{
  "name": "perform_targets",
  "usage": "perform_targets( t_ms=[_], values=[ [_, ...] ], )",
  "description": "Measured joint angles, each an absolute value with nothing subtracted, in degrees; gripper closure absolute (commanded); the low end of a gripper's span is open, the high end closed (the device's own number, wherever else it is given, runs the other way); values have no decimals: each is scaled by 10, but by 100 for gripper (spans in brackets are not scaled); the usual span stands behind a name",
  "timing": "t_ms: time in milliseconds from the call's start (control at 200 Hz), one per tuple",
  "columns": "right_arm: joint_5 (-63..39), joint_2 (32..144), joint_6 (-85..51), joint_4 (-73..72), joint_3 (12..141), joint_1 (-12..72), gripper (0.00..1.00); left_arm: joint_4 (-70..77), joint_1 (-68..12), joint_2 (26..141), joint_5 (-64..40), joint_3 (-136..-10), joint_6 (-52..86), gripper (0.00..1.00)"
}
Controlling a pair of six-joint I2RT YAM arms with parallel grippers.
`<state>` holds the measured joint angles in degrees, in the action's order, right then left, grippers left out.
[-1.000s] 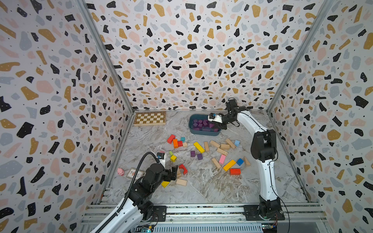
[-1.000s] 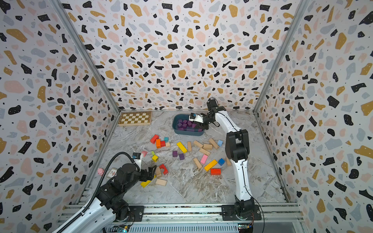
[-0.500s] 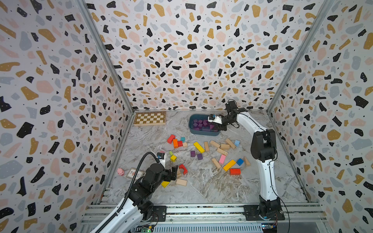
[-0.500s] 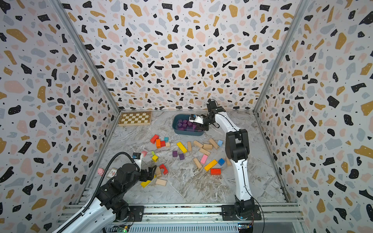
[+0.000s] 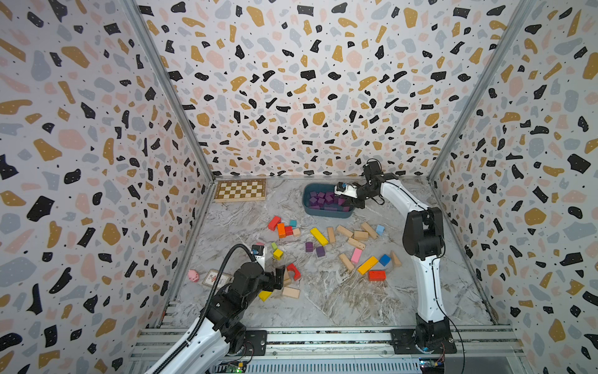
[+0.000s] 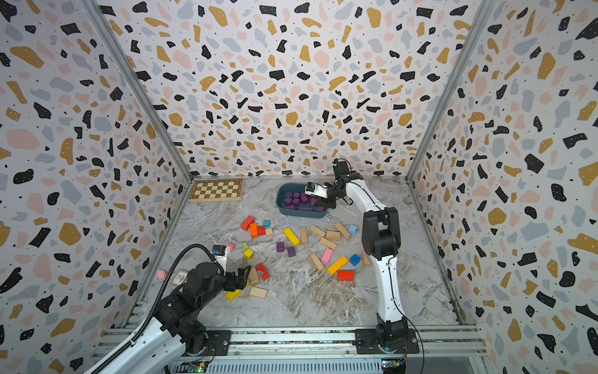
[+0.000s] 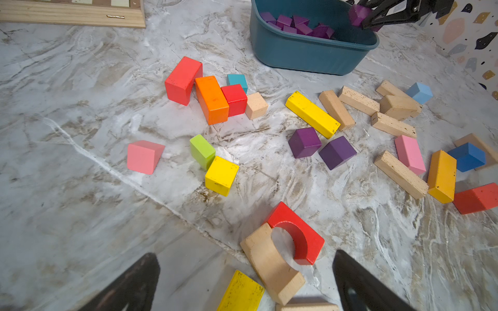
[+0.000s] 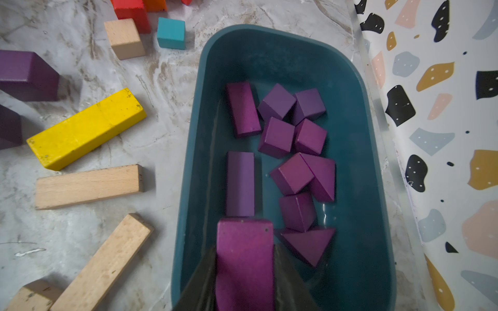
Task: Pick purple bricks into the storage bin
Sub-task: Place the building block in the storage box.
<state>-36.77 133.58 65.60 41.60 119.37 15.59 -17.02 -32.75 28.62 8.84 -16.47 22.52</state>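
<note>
Holding about ten purple bricks (image 8: 277, 137), the storage bin (image 5: 326, 212) sits upper centre in a top view, the right gripper (image 8: 245, 280) clamping another purple brick (image 8: 244, 247) over it, the left gripper (image 7: 245, 255) gaping empty.

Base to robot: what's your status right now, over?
Right pincer shut on a purple brick, above the storage bin. Left pincer open, empty, by the red arch. Two purple cubes lie on the table. Nothing blocks the drop.

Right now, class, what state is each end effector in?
Left end effector: open, holding nothing.
Right end effector: shut on a purple brick above the storage bin.
</note>
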Motion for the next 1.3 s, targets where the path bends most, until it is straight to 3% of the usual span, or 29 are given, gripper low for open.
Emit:
perform_targets(
  t_ms=[205, 581, 1302],
  values=[
    [-368, 1343, 656, 415, 1192, 156, 74, -170, -328, 286, 88, -164, 225, 1],
    [-368, 1343, 654, 402, 1171, 156, 56, -170, -328, 286, 88, -164, 225, 1],
    [-356, 1306, 624, 375, 1139, 183, 57, -170, -328, 282, 88, -164, 225, 1]
  ],
)
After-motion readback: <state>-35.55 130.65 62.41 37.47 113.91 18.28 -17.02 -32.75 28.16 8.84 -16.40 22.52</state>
